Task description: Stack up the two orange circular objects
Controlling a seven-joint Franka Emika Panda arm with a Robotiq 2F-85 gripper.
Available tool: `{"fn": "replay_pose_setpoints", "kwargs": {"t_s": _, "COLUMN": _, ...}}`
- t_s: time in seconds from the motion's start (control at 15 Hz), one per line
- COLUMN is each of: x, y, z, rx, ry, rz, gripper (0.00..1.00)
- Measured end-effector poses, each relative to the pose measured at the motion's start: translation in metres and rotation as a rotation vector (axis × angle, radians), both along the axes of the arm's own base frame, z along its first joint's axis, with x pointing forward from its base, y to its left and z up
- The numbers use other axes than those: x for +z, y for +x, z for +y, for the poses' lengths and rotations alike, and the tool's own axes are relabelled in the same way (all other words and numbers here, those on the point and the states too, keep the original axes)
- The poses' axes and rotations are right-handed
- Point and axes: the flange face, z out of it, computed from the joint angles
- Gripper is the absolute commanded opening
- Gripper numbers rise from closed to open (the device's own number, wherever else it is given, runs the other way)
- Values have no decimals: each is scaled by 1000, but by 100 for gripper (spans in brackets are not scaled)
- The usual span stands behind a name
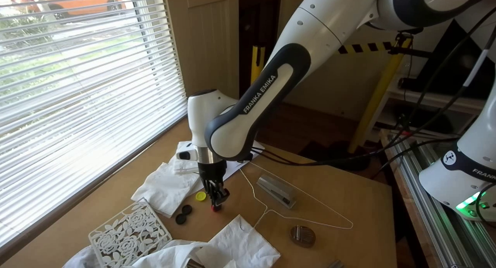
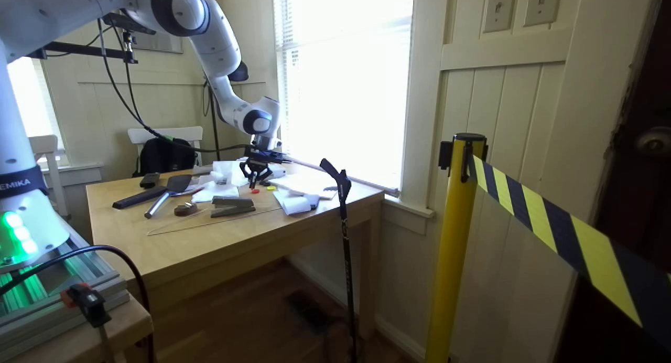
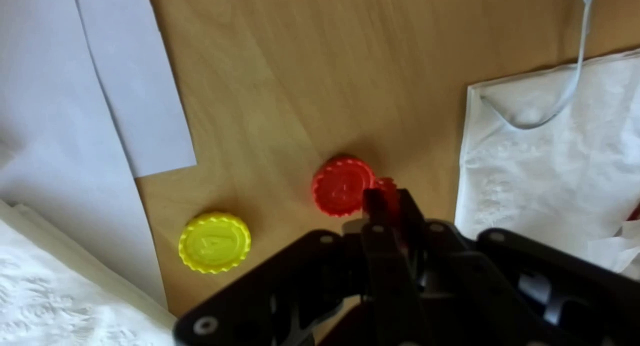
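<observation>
Wrist view: held red cap (image 3: 388, 187) mostly hidden by the dark fingertips (image 3: 374, 206) of the gripper (image 3: 390, 202); only its scalloped upper edge plus a blurry strip in the gap show, exact tilt unreadable. Flat red cap (image 3: 342, 187) clear apart from its right rim, covered by the held red cap and a fingertip; can't tell if the two touch or only overlap along the line of sight. White cloth (image 3: 545, 176), well right of the yellow cap (image 3: 215, 242), cut off by the frame; same for the wire (image 3: 583, 41) over it. Paper (image 3: 55, 86) up-left of the yellow cap and second cloth (image 3: 65, 296) down-left, both cut off.

Jaws: nearly together, sliver of red between, pinching the held red cap at the very tips. Flat red cap on the table (image 3: 240, 86), right of and slightly above the yellow cap in this view, just beside the jaws, outside their grip.

In an exterior view, red spot (image 1: 214, 208) right of and below the yellow cap, at the gripper's tips; can't tell which cap or both. Two dark caps (image 1: 181, 219) below-left of the yellow cap. In an exterior view, red speck (image 2: 255, 191) left of the yellow cap, below the gripper, too small to split into two; jaws hard to read there.
</observation>
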Motion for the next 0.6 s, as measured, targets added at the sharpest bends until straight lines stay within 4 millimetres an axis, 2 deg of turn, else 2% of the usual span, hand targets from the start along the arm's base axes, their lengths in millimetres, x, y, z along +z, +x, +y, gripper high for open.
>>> {"fn": "replay_pose_setpoints", "kwargs": {"t_s": 0.6, "x": -5, "y": 4, "z": -1, "rx": -6, "ry": 3, "rz": -4, "gripper": 2}}
